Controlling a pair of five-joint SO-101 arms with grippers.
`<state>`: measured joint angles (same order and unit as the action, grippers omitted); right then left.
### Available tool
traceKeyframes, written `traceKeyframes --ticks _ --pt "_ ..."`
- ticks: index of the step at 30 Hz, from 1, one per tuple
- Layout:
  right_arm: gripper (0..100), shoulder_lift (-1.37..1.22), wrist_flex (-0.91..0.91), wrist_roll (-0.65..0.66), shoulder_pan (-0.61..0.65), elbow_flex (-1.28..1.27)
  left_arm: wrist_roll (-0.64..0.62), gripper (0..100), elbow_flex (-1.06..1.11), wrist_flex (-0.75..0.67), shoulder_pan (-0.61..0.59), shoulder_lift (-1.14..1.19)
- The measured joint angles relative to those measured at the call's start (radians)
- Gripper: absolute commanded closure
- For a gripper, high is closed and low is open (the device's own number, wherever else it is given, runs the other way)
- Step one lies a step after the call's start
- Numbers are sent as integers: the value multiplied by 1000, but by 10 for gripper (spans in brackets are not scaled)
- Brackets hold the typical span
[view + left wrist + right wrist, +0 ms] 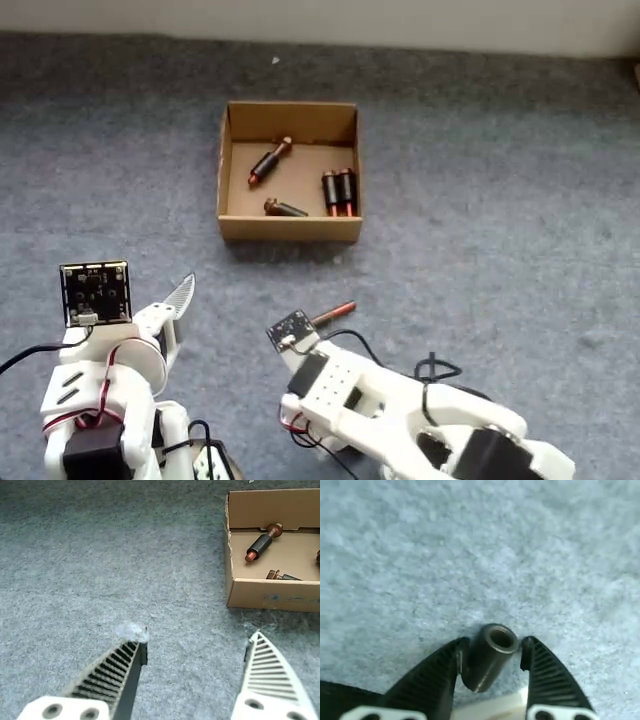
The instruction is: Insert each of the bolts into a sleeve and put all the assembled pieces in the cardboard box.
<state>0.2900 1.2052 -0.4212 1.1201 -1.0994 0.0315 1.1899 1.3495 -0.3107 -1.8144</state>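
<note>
The cardboard box (pixel 290 230) stands on the grey carpet at the far middle and holds several assembled pieces (pixel 270 162). A bare copper bolt (pixel 333 313) lies on the carpet right beside the right arm's wrist camera. My right gripper (pixel 493 647) is closing on a dark sleeve (pixel 487 662), whose empty bore faces outward just above the carpet. My left gripper (pixel 195 640) stands open and empty over bare carpet at the near left, its pale finger (pixel 180 295) pointing toward the box (pixel 250 592). Inside the box I see four sleeved bolts (pixel 262 542).
Grey carpet (pixel 500 200) covers the whole work area, with free room to the left and right of the box. Cables (pixel 435 370) trail over the right arm's base at the near edge. A pale wall strip runs along the far edge.
</note>
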Motion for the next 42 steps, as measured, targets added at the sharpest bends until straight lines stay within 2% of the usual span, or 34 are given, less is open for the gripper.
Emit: traceKeyframes --ticks 10,14,19,23,26,30,32,35,40,42 --pt "994 -95 104 0 -2 158 0 681 0 0 0 0" --pt "994 -95 120 26 -64 204 0 681 0 0 0 0" --pt "994 -95 183 210 -249 324 0 681 0 0 0 0" --pt "994 -95 198 371 -470 454 0 681 0 0 0 0" --pt "994 -97 193 554 -647 532 0 681 0 0 0 0" --pt "994 -118 71 836 -853 565 0 681 0 0 0 0" --pt "993 -138 -5 922 -911 535 0 681 0 0 0 0" --pt "988 -193 -106 927 -937 488 0 681 0 0 0 0" --pt "913 -284 -160 790 -948 480 0 681 0 0 0 0" --pt "911 -308 -164 764 -948 482 0 681 0 0 0 0"
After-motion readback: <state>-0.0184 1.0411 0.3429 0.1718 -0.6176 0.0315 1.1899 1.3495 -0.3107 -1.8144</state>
